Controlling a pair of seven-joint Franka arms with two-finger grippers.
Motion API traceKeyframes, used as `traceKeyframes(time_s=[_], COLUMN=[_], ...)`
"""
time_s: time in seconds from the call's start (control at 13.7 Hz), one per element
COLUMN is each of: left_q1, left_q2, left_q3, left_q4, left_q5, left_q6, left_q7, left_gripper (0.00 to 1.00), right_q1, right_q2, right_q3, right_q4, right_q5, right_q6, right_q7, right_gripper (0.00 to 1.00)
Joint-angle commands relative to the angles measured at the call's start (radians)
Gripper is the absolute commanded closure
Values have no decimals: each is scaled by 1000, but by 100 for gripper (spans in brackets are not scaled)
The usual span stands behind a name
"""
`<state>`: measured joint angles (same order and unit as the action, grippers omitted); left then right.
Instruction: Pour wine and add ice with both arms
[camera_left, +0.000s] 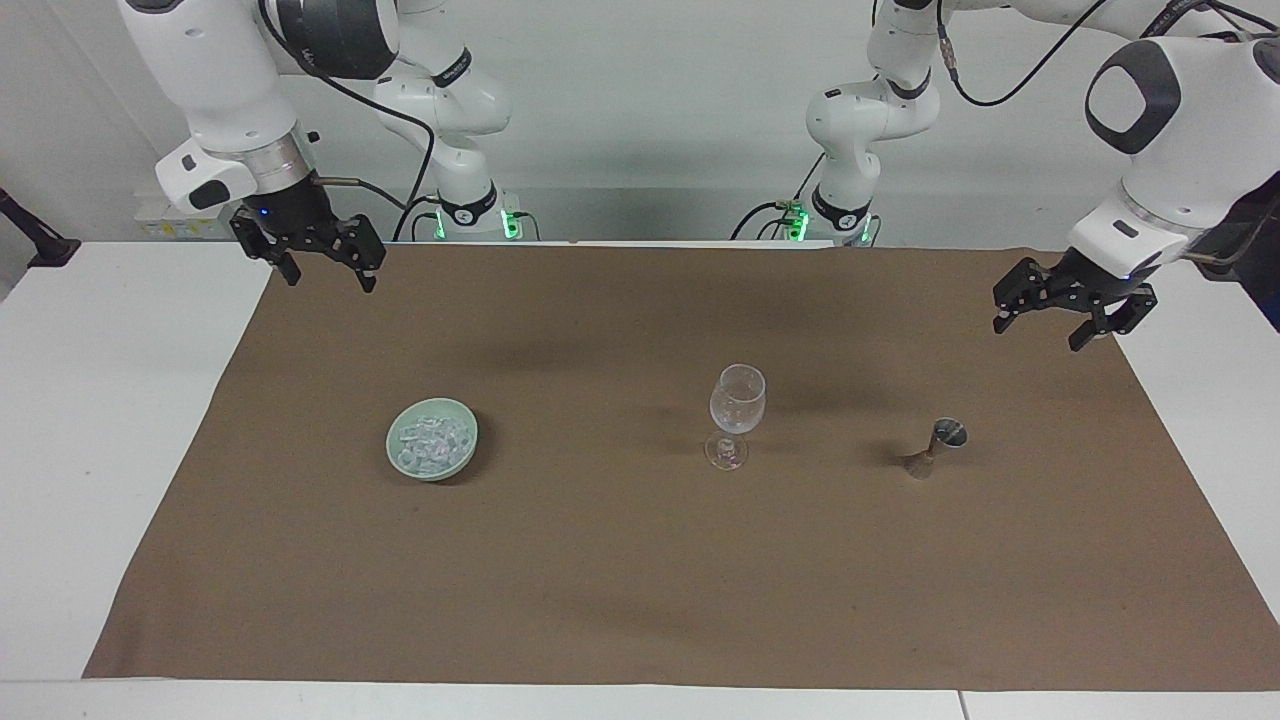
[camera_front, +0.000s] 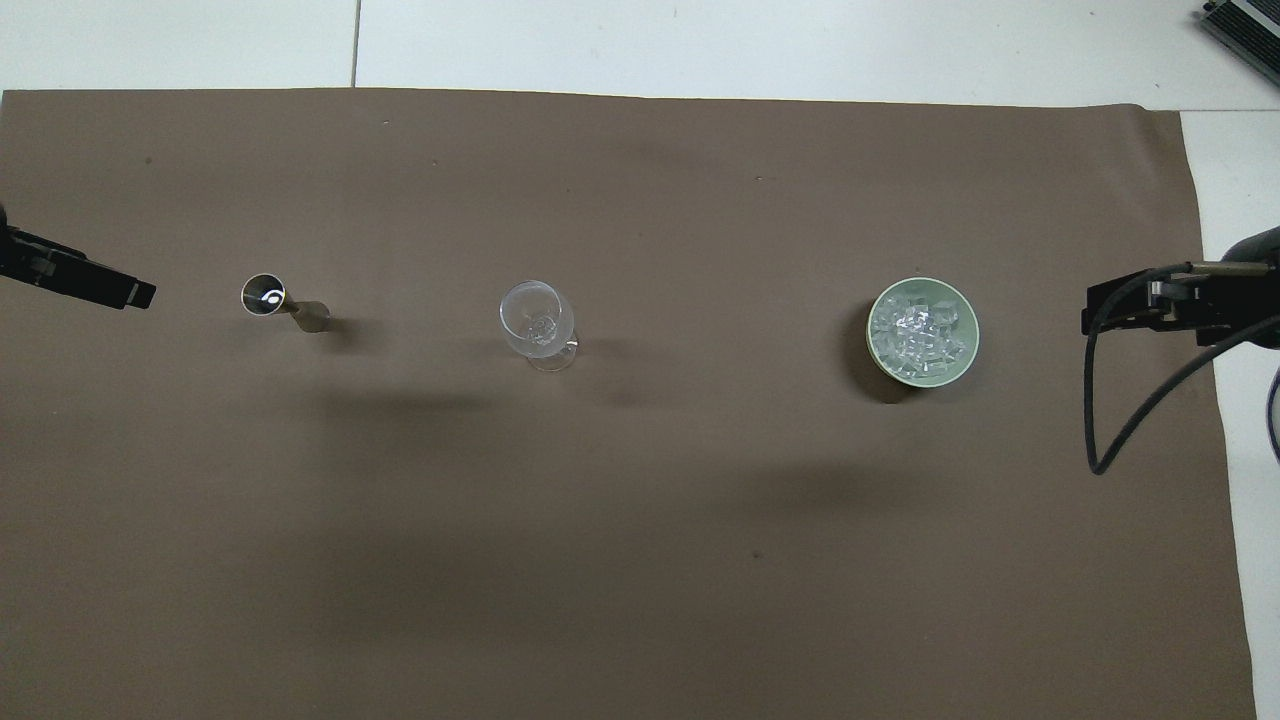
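My left hand (camera_left: 1072, 318) hangs spread over the counter (camera_left: 600, 560) to one side of the jigger (camera_left: 938, 447), right hand (camera_left: 308, 258) spread and waiting; ice (camera_left: 432, 442) sits in its bowl (camera_left: 400, 462); risk: a skewed descent tips the slender jigger.

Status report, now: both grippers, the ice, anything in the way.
Left gripper open, up over the mat's edge near the jigger. Right gripper open, waiting. Ice heaped in green bowl, untouched. Wine glass upright between bowl and jigger.
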<state>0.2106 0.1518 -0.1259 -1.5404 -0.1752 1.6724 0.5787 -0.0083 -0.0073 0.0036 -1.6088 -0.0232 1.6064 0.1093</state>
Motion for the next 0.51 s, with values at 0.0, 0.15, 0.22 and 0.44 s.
traceKeyframes(time_s=[0.0,0.15,0.22,0.44], left_q1=[93,127,136,194], left_q2=[77,118,130,216], left_q3=[-5,-5,-5,-5], left_q4=[19,19,17,19], left_q5=[-119,-226,-259,-401], left_q6=[3,3,4,17], left_q7=[241,378,459,685], left_gripper=[0,0,0,0], right_q1=[-19,-19,-19,-19], right_q2=[4,4,4,4], right_q3=[12,12,12,12], right_q4=[7,7,7,7], right_q5=[5,5,5,5], right_q6=[3,3,3,3], right_q7=[-14,-14,-14,-14], right_gripper=[0,0,0,0])
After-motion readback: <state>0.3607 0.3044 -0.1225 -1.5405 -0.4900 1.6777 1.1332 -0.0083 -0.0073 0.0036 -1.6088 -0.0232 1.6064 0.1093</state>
